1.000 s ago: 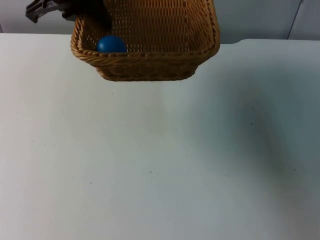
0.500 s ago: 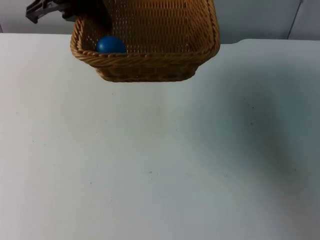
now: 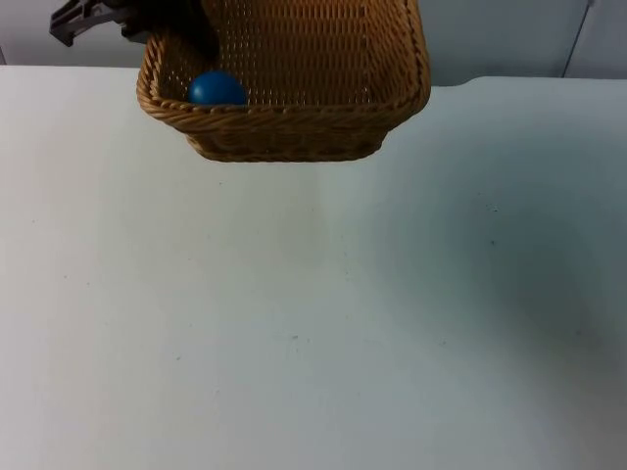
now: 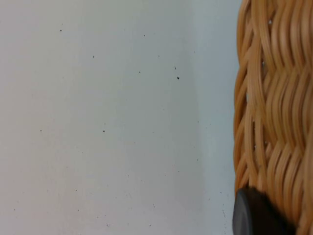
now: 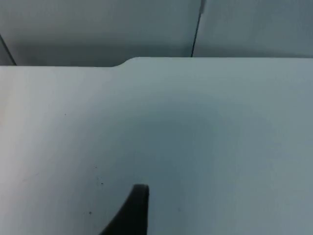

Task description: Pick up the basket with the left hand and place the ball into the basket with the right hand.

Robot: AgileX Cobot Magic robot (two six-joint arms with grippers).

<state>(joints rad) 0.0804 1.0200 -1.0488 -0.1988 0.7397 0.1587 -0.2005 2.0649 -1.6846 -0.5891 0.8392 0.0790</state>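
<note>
over the white table (image 3: 313, 323) the left claw (image 3: 181, 34) clamps the raised basket (image 3: 294, 127) holding the ball (image 3: 217, 88); right claw's state unclear.

The white table (image 3: 313, 313) runs from the near edge back to a grey wall (image 3: 509, 39) at its far side. Small dark specks dot its surface, and a soft shadow darkens its right part.

basket (image 3: 294, 108): showing tan-gold woven wicker, with a braided rim
ball (image 3: 217, 88): showing solid blue
bench (image 3: 313, 313): showing plain white
left hand's fingertip (image 4: 254, 215): showing black
wall (image 5: 98, 29): showing grey
</note>
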